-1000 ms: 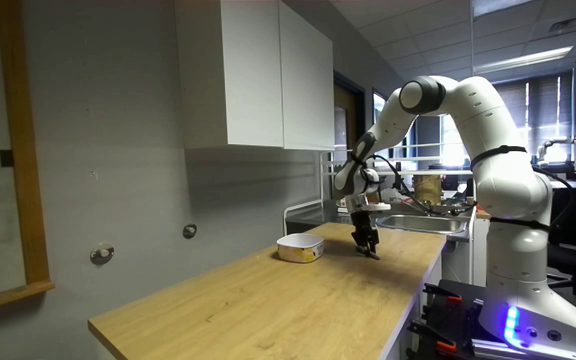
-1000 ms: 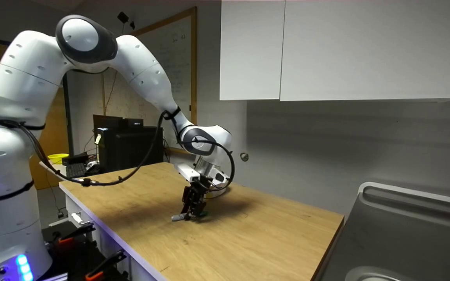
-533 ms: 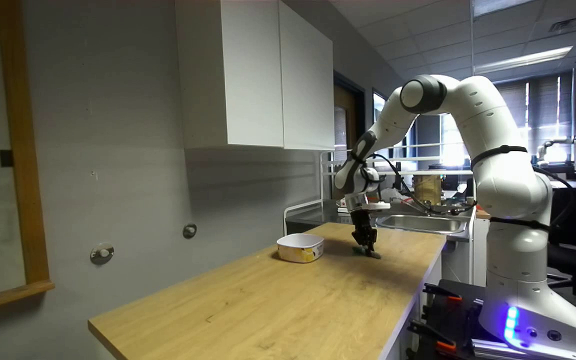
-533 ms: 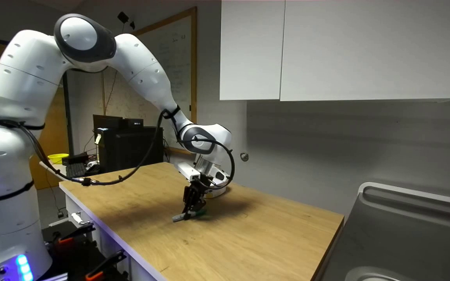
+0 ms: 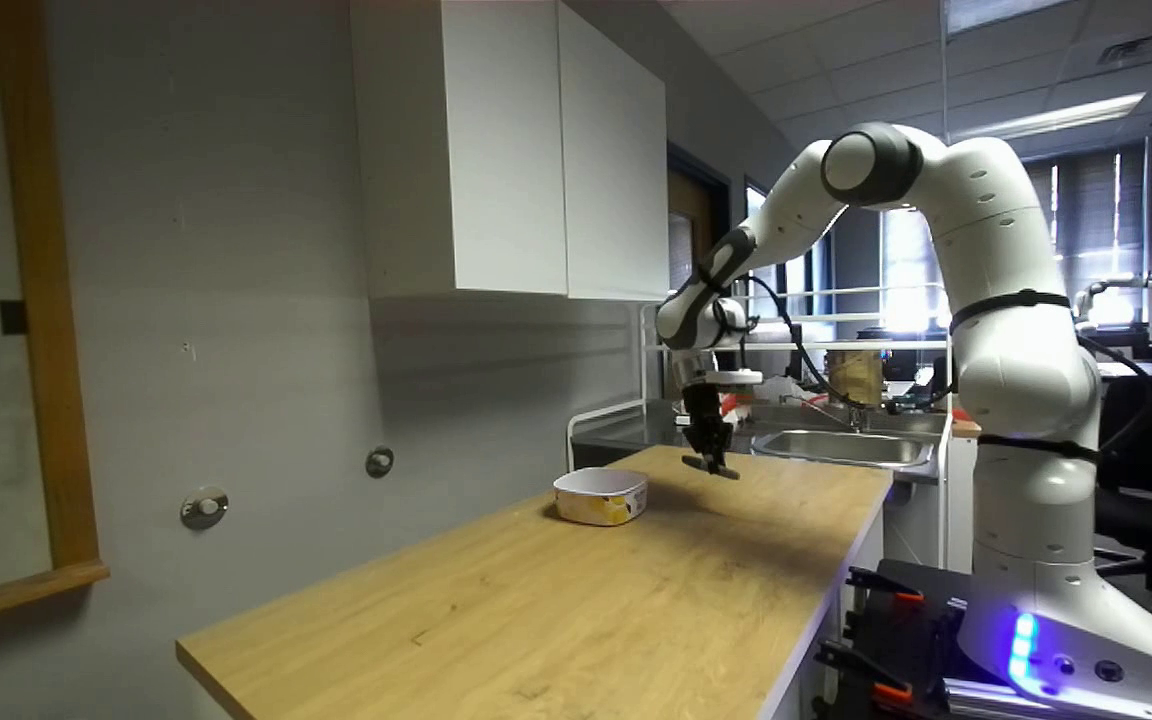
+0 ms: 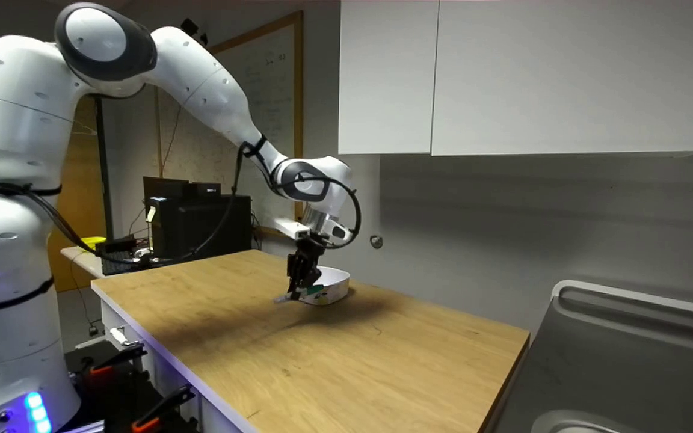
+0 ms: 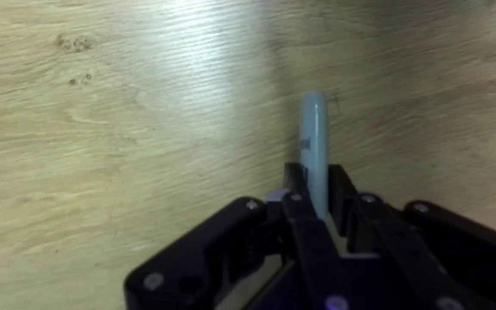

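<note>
Marker (image 7: 314, 129) clenched in gripper (image 7: 315, 183) jaws; wrist view: six-o'clock end hidden, print unreadable. Barrel pale grey; green end (image 6: 313, 290) at three o'clock, exterior view.

No words are clear enough to read; the marker (image 7: 315, 153) has dark print (image 7: 305, 144), but it is blurry; the far whiteboard (image 6: 268, 96) has faint writing (image 6: 275, 59), too small.

Light wooden countertop (image 5: 536, 600), white patterned bowl (image 5: 588, 507) on it
</note>
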Controlling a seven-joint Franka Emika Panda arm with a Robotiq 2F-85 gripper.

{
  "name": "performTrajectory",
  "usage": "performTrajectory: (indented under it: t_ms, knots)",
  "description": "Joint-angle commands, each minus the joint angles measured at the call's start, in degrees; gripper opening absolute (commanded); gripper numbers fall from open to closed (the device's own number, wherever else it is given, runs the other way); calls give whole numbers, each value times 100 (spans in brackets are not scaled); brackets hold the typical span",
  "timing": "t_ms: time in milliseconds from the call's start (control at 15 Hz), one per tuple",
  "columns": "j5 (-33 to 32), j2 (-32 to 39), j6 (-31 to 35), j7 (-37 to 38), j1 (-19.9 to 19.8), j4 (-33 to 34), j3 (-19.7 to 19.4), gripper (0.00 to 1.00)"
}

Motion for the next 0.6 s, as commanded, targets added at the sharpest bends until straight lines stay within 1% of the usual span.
performTrajectory:
  t_ms: [0, 200, 533]
  knots:
    - [-314, -431, -623, 454, 263, 414, 104, 6]
    - [-487, -368, -1160, 684, 488, 1066, 240, 6]
    - [-839, 434, -1823, 999, 833, 2436, 474, 6]
